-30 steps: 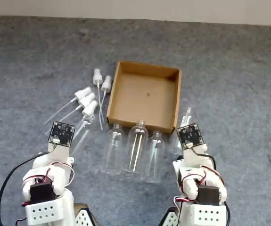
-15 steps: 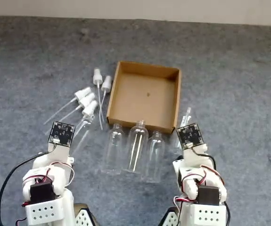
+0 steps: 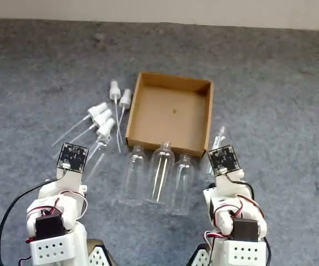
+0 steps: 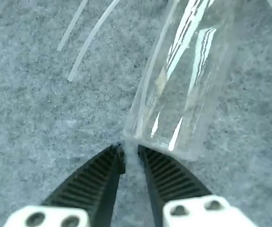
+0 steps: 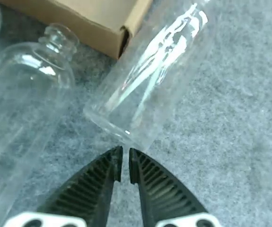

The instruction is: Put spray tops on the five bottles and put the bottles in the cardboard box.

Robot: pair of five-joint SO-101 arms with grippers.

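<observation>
Sitting with left gripper (image 4: 131,158) pressed almost together, pinching nothing, tips at the base of left bottle (image 4: 188,85), which lies uncapped off the near-left corner of the cardboard box (image 3: 159,119). Same at right gripper (image 5: 125,163) — nearly closed, empty, just short of right bottle (image 5: 150,80) beside the box's near-right corner. Best bet: spread jaws wide before advancing, grip mid-body, avoid rolling it. Spray tops (image 3: 105,113) loose left of the box. Versus a second back — no visible change.

Five clear bottles (image 3: 162,172), five white spray tops (image 3: 105,127), one cardboard box (image 3: 170,124)
</observation>
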